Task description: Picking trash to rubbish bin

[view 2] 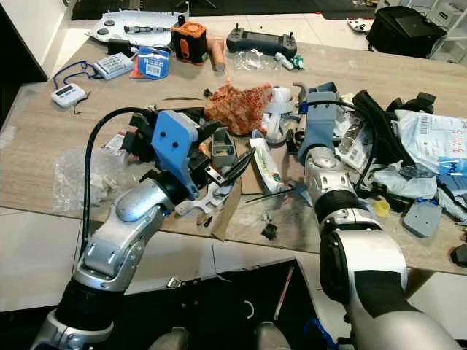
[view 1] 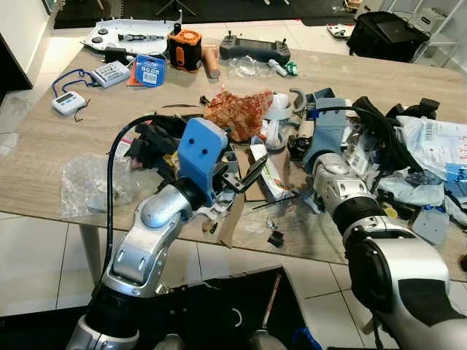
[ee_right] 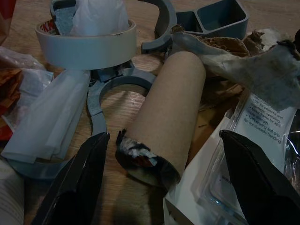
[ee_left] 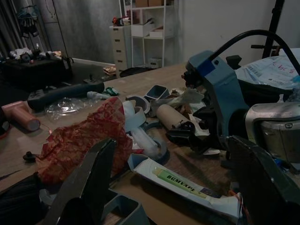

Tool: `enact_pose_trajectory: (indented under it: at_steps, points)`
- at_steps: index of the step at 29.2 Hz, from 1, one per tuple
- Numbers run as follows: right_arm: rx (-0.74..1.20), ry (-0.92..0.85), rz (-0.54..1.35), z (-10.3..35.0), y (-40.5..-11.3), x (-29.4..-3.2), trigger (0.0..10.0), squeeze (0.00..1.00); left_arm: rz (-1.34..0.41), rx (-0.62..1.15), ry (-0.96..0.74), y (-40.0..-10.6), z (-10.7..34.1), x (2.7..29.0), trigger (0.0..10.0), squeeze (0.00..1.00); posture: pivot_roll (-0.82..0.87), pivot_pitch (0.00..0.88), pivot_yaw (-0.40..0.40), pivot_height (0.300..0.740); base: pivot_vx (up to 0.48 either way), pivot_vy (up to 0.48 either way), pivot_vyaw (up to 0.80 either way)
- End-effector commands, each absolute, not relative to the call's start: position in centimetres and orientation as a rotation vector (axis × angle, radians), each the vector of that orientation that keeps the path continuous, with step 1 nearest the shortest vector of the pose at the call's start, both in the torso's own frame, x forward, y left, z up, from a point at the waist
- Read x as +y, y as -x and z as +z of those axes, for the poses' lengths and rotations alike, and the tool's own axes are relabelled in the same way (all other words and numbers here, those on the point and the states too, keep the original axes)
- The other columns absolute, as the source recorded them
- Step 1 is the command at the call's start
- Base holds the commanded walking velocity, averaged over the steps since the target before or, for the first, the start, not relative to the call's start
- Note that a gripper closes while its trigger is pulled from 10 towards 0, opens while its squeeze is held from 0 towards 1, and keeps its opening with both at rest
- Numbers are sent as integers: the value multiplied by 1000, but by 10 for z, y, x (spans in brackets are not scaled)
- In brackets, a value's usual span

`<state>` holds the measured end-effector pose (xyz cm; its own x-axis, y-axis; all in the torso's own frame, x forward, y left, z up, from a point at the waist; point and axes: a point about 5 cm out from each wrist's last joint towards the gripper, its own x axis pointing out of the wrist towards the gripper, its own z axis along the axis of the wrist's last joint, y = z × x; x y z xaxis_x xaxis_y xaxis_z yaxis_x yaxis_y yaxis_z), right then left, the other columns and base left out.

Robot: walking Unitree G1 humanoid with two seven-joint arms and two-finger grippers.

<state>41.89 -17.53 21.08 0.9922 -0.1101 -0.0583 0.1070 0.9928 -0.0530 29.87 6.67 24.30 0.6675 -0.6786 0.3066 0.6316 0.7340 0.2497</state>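
Note:
Trash litters a wooden table (view 1: 66, 138). My left gripper (view 1: 244, 175) hovers open well above the table's front middle. A white printed tube wrapper (ee_left: 187, 187) lies below and ahead of its fingers (ee_left: 89, 187), untouched, with a crumpled red-orange wrapper (view 1: 239, 111) just beyond. My right gripper (ee_right: 164, 140), behind its blue wrist housing (view 1: 325, 131), is open and straddles the torn near end of a brown cardboard tube (ee_right: 164, 122). Neither finger (ee_right: 75, 187) touches the tube. A white tape roll (ee_right: 86, 44) and grey plastic rings (ee_right: 101, 93) lie past it.
A clear plastic bag (view 1: 91, 182) lies at the front left. White mailer bags (view 1: 438, 138) and black cables crowd the right. A controller (view 1: 255, 49) and an orange device (view 1: 184, 49) stand at the far edge. Something black (view 1: 219, 306) sits on the floor below the table's front edge.

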Motion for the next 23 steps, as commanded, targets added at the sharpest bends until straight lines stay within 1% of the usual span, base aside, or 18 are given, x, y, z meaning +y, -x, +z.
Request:
enact_pose_trajectory:
  at_steps: [1,11,14,20,23]
  points:
    - [116,31,-101,193,-415,-175,10000,0,-756,-410,-132,-297,245,62,10000,0,34,260,-48,740,0,0,0]
    - [72,66,-82,199,-416,-175,10000,0,-744,-405,-133,-298,244,62,10000,0,37,261,-45,740,0,0,0]
    - [55,83,-93,204,-417,-177,10000,0,-726,-404,-137,-298,245,63,10000,0,32,290,-53,740,0,0,0]
    - [8,81,-86,214,-419,-177,10000,0,-678,-433,-143,-298,248,66,10000,0,22,307,-64,740,0,0,0]
    - [-33,75,-77,224,-420,-175,10000,0,-701,-463,-158,-295,253,65,10000,0,17,319,-67,740,0,0,0]
